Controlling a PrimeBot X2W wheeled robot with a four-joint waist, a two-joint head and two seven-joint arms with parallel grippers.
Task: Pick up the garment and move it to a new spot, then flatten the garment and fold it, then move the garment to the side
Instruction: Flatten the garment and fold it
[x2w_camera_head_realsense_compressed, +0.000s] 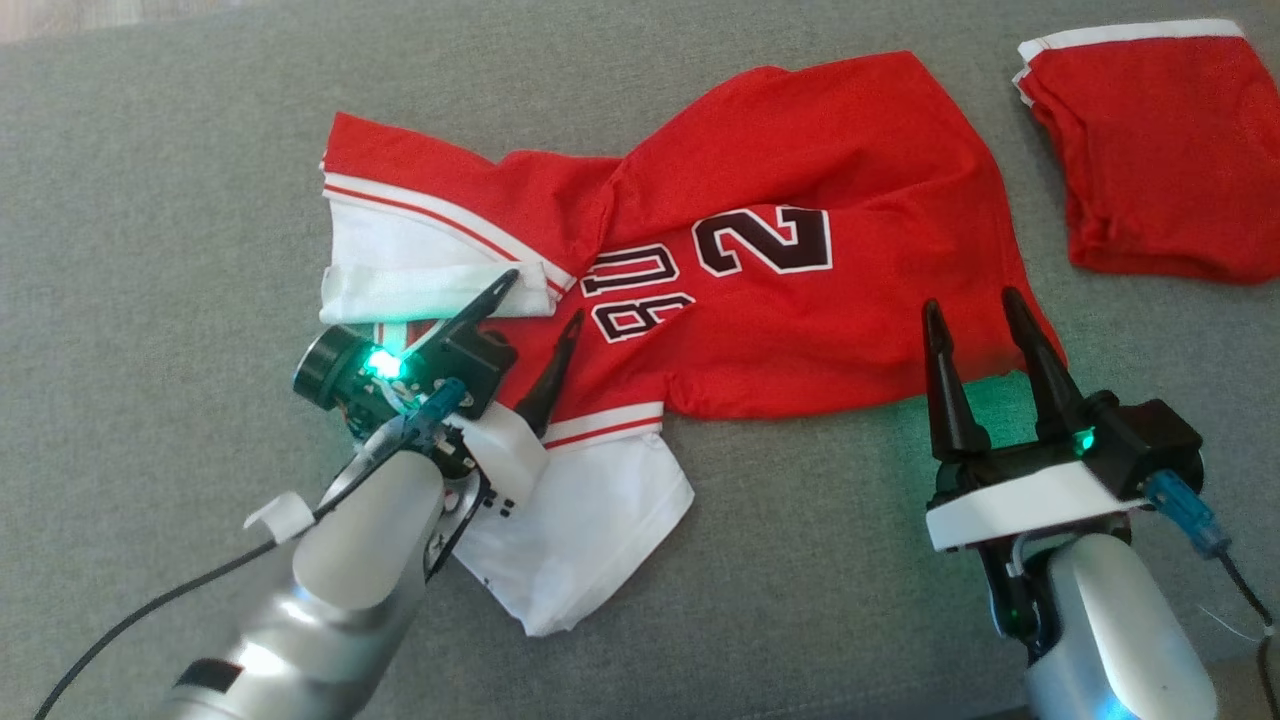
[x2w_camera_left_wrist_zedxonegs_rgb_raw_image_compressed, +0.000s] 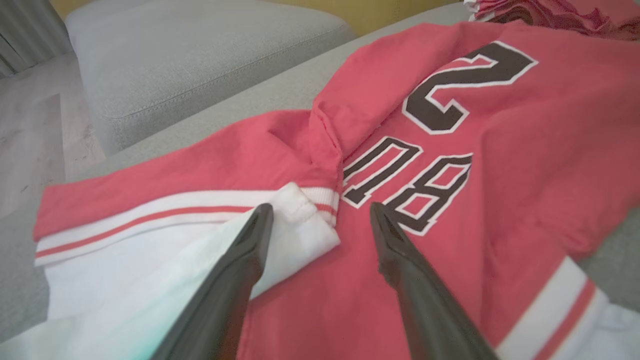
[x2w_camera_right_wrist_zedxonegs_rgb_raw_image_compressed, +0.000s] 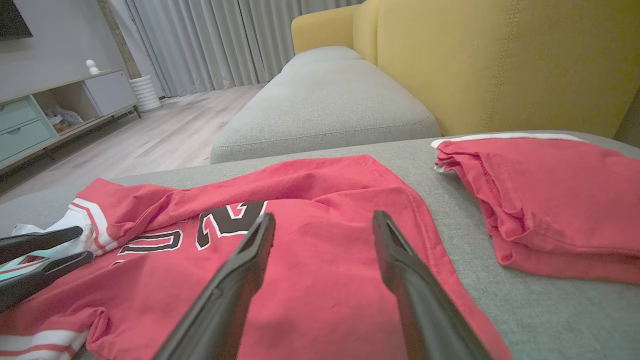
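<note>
- Underneath everything: grey sofa seat (x2w_camera_head_realsense_compressed: 150, 200), fabric-covered, carrying both garments. The right wrist view shows a yellow backrest (x2w_camera_right_wrist_zedxonegs_rgb_raw_image_compressed: 500, 60) rising behind its far edge.
- Red jersey (x2w_camera_head_realsense_compressed: 850, 150): spread unfolded across the middle of the seat, somewhat nearer the far edge, rumpled, with a ridge of bunched cloth running through the upper body. Black white-edged numerals (x2w_camera_head_realsense_compressed: 765, 240) face up. 2 white sleeves with red stripe trim lie at the jersey's left end, 1 toward the far edge and 1 toward the near edge.
- Second red garment (x2w_camera_head_realsense_compressed: 1160, 150): folded, white band along its far side, near the seat's far right corner, well apart from the jersey.
- Right gripper (x2w_camera_head_realsense_compressed: 971, 300): fingers spread apart, holding nothing, poised over the jersey's near right hem; contact with the cloth cannot be told.
- Left gripper (x2w_camera_head_realsense_compressed: 543, 296): fingers spread apart, nothing clamped, 1 finger (x2w_camera_left_wrist_zedxonegs_rgb_raw_image_compressed: 250, 240) over the folded white sleeve cuff, the other over red cloth beside the numerals; contact cannot be told.
</note>
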